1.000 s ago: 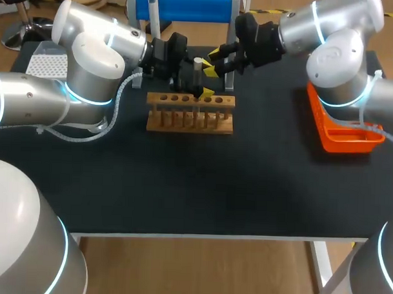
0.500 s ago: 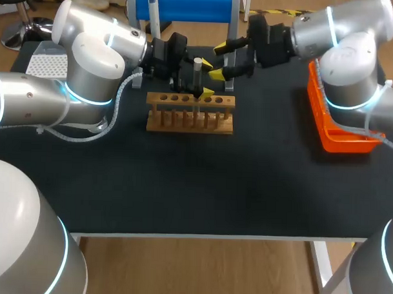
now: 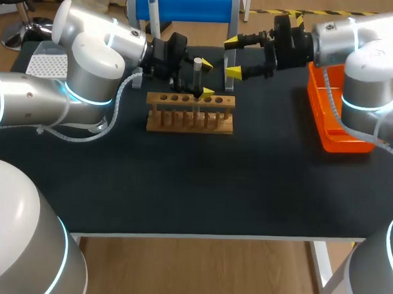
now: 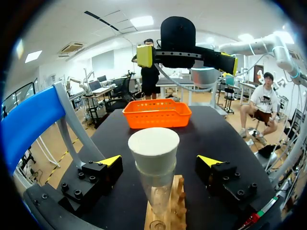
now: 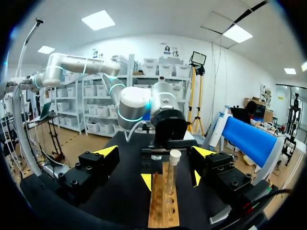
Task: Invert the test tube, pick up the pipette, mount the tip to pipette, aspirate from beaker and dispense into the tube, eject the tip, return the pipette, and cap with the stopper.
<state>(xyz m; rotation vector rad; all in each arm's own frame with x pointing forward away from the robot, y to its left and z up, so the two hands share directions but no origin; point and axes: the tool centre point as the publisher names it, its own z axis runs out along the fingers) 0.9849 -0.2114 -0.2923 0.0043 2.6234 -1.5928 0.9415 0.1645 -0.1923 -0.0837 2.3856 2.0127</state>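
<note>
Wood first: the pale wooden rack (image 3: 190, 112) is sitting near the middle of the black table (image 3: 201, 186). The clear glass test tube (image 4: 154, 191) is standing upright in one of the rack's middle holes. The white tapered stopper (image 4: 153, 149) is sitting in the tube's mouth and, as far as the left wrist view shows, is looking square rather than cocked.

Judgement: capping is the step in hand, and it appears nearly finished. To finish it cleanly, the stopper should be checked for an even seat. Both arms should then clear the tube without brushing it, since a sideways nudge could tilt the tube in its hole or loosen the stopper. The left arm should draw back along its own finger line, not sweep across the rack.

Tools: the left gripper (image 3: 206, 79) is bracketing the tube just below the stopper. Its yellow-tipped fingers (image 4: 111, 161) are standing apart with a clear gap on each side, so it is touching and gripping nothing. The right gripper (image 3: 233, 56) is hanging above the table behind and to the right of the rack, well apart from the tube. Its fingers are spread wide and it is carrying nothing. The orange plastic basket (image 3: 339, 129) is lying at the table's right edge.
</note>
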